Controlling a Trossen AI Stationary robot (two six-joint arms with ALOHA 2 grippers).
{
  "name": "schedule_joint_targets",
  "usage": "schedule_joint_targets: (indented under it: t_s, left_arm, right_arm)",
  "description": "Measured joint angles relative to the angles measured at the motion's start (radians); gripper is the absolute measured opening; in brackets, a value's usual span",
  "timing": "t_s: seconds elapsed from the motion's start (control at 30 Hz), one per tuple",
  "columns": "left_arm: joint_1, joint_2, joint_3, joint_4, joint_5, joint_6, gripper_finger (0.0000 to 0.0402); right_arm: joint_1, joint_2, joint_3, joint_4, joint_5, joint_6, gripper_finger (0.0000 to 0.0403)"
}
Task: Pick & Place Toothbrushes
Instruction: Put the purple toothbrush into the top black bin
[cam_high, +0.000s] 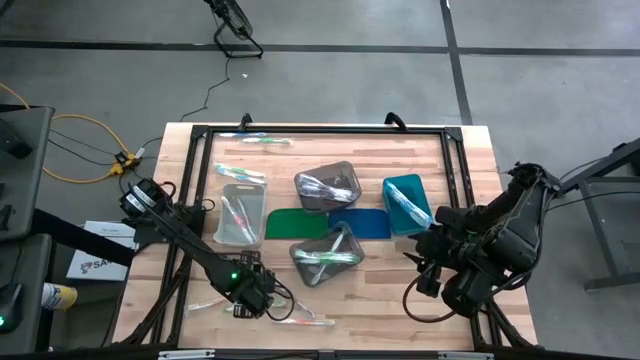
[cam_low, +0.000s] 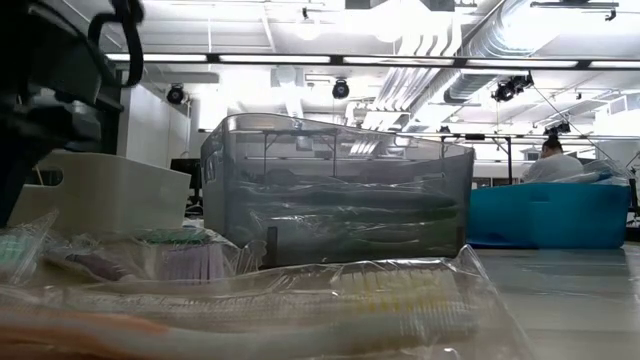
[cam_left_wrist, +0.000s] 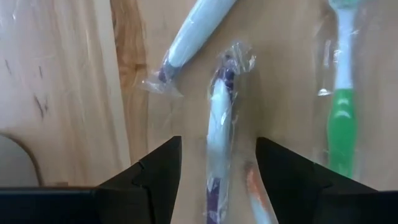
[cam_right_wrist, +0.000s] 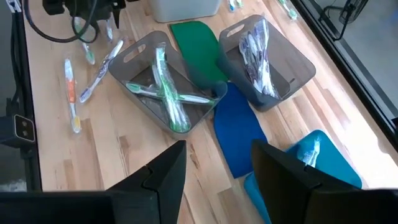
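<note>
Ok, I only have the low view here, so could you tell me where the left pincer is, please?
Observer: The left pincer is near the table's front left, its jaws open astride a wrapped white toothbrush with purple accents.
Operator: Is it gripping it?
Observer: Not yet; there appears to be a gap on both sides of the toothbrush.
Operator: And the right pincer?
Observer: The right pincer is open and empty at the table's right side, near the teal bin.
</note>
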Motion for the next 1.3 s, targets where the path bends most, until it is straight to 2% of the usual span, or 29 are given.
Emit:
schedule_joint_targets:
  t_s: [0.17, 0.27, 0.67, 0.87, 1.0, 1.3]
  left_arm:
    - [0.0, -0.002, -0.023, 0.028, -0.007, -0.024, 0.0195]
    - [0.0, -0.002, -0.024, 0.037, -0.011, -0.021, 0.0175]
    - [0.0, -0.002, -0.024, 0.051, -0.017, -0.017, 0.0016]
    - [0.0, -0.002, 0.005, 0.044, 0.043, 0.011, 0.0029]
    - [0.0, -0.002, 0.051, 0.023, 0.068, 0.049, 0.0017]
    - [0.029, -0.003, 0.27, -0.185, 0.038, 0.118, 0.0014]
  right_arm:
    - [0.0, 0.0, 0.0, 0.005, 0.0, 0.0, 0.0173]
    - [0.0, 0.0, 0.0, 0.006, 0.0, 0.0, 0.0173]
    - [0.0, 0.0, 0.0, 0.012, -0.001, 0.0, 0.0173]
    - [0.0, 0.0, 0.0, 0.012, -0.005, -0.002, 0.0173]
    - [0.0, 0.0, 0.0, 0.012, -0.005, -0.003, 0.0173]
    - [0.0, 0.0, 0.0, 0.01, -0.005, -0.004, 0.0173]
